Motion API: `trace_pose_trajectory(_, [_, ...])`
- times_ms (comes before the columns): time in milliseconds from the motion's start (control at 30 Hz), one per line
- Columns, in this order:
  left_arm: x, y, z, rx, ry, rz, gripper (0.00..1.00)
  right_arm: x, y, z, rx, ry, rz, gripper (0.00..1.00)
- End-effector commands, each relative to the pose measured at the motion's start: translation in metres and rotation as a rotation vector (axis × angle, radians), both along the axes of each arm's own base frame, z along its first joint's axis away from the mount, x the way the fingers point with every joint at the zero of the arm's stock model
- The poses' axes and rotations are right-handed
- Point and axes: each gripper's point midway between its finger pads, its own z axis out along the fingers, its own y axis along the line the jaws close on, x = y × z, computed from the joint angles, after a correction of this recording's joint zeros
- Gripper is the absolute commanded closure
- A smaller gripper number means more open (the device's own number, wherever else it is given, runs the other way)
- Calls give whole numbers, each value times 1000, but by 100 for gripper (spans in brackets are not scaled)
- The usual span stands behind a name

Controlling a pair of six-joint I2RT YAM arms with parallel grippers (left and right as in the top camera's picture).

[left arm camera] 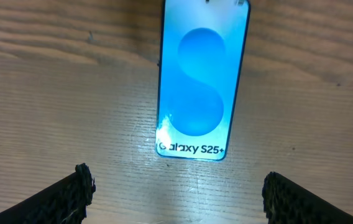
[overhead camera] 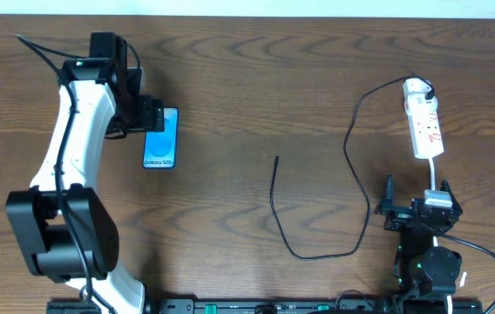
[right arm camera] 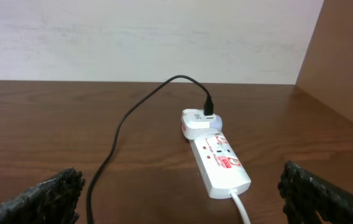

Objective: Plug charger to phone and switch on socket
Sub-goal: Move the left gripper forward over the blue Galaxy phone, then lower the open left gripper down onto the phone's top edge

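Both pairs of jaws stand wide apart and hold nothing. Seen from overhead, my left gripper (overhead camera: 150, 118) hangs by the phone (overhead camera: 161, 138), which lies flat at about ten o'clock on the table (overhead camera: 256, 52), its screen lit blue. Through the left wrist camera, the phone's lettered short end is just ahead of my fingertips (left arm camera: 77, 190), not between them. My right gripper (overhead camera: 417, 190) sits at four o'clock, facing the socket (overhead camera: 425, 122), a white power strip at two o'clock. The charger (overhead camera: 352, 166), a thin black cable, leaves the strip's far end and loops down toward six o'clock. Its free tip ends near the table's centre, well apart from the phone.

I judge the step in hand to be taking hold of the phone with the left gripper. To do it well I would centre the jaws over the phone's long sides and come down square. I would close on the dark edges rather than the screen, leaving the short ends bare for the plug. I cannot tell which end carries the port.

Room is generous, with bare wood between the phone and the cable tip. The phone sits well inside the nine o'clock edge. The strip lies nearer the twelve o'clock edge, and its white cord (overhead camera: 431, 173) runs toward my right gripper, so that arm should mind it.
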Motion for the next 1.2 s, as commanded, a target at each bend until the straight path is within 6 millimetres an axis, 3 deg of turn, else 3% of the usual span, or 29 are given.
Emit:
trace_pose_trajectory(0, [3, -5, -7, -11, 26, -18, 11, 0, 1, 0, -9, 0, 4, 1])
trace_pose_trajectory(733, [6, -8, -11, -9, 27, -23, 12, 0, 1, 0, -9, 1, 4, 1])
trace_pose_trajectory(767, [6, -8, -11, -9, 26, -23, 27, 0, 1, 0, -9, 1, 4, 1])
trace_pose_trajectory(800, [7, -8, -11, -9, 24, -23, 56, 0, 1, 0, -9, 1, 4, 1])
trace_pose_trajectory(833, [7, -8, -11, -9, 23, -23, 69, 0, 1, 0, -9, 1, 4, 1])
trace_pose_trajectory(867, [7, -8, -11, -9, 23, -23, 73, 0, 1, 0, -9, 0, 4, 1])
trace_pose_trajectory(900, [7, -8, -11, -9, 22, -23, 72, 0, 1, 0, -9, 1, 4, 1])
trace_pose_trajectory(1000, [7, -8, -11, -12, 22, -23, 3, 0, 1, 0, -9, 1, 4, 1])
trace_pose_trajectory(1167, [10, -8, -11, -9, 10, -18, 2, 0, 1, 0, -9, 1, 4, 1])
